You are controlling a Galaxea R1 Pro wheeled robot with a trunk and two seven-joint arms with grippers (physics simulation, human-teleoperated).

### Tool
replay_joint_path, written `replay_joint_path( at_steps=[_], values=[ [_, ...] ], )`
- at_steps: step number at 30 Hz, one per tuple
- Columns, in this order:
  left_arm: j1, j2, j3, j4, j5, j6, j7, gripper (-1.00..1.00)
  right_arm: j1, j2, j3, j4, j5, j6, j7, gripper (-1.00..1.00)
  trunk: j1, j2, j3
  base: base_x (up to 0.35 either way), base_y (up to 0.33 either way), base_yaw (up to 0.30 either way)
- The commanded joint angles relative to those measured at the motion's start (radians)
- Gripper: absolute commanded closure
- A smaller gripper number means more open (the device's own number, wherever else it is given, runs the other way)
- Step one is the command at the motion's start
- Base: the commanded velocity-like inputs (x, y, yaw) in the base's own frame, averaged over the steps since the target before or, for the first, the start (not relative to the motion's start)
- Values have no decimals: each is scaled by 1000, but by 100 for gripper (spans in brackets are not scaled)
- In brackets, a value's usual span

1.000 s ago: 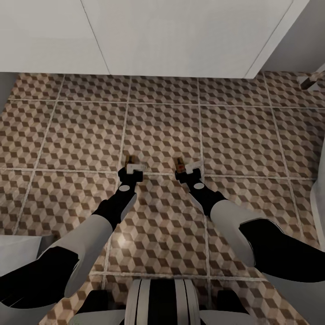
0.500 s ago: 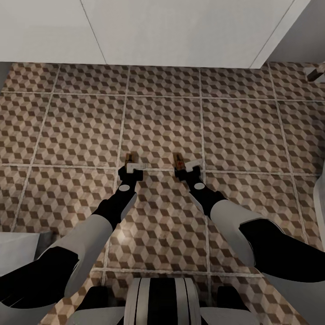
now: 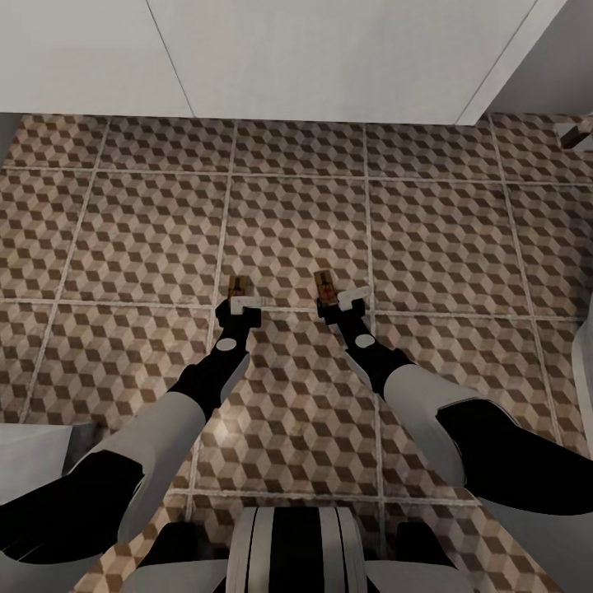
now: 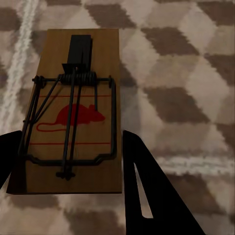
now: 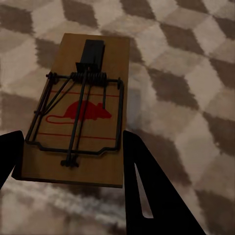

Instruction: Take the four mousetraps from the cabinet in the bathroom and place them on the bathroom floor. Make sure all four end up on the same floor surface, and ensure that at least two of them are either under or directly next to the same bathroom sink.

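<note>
Two mousetraps, small tan boards with a dark spring bar and a red mouse print, sit low over the bathroom floor (image 3: 296, 222) of cube-pattern tiles. My left gripper (image 3: 240, 301) is shut on the near end of one mousetrap (image 3: 237, 287) (image 4: 73, 107), a dark finger (image 4: 147, 196) against each long side. My right gripper (image 3: 338, 301) holds the other mousetrap (image 3: 325, 284) (image 5: 81, 107) the same way. Both boards lie nearly flat, close above a grout line. A wide white boxy body (image 3: 329, 58) spans the far edge; I cannot tell whether it is the sink. The cabinet is out of view.
A white block (image 3: 33, 457) stands near my left elbow. A small pale and brown fitting (image 3: 576, 132) shows at the far right by a grey wall. Open tiles stretch between the traps and the white body.
My body sank a little at first, shifting the floor and the white body in the picture. Since then both mousetraps show longer and flatter beyond the fingertips. The arms have hardly moved.
</note>
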Motion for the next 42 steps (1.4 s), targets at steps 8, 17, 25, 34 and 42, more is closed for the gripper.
replay_joint_path(
  at_steps=[8, 17, 25, 34, 42],
  values=[
    [1, 0, -8, -2, 6, -5, 10, 100, -1, 0, 3, 3, 7, -3, -6, 100, 0, 0, 0, 0, 0, 0],
    [2, -1, -8, 0, 6, -6, 10, 100, 0, 0, 3, 5, 7, -4, -6, 100, 4, -2, 0, 0, 0, 0],
    [2, -2, -9, 2, 6, -6, 10, 100, 2, 0, 3, 6, 8, -4, -6, 100, 8, -4, 0, 0, 0, 0],
    [3, -5, -10, 1, 6, -6, 10, 100, 2, 0, 2, 6, 8, -4, -6, 100, 12, -6, 0, 0, 0, 0],
    [28, -5, -11, 3, 6, -7, 10, 100, 4, 0, 2, 6, 8, -4, -6, 100, 12, -6, 0, 0, 0, 0]
  ],
)
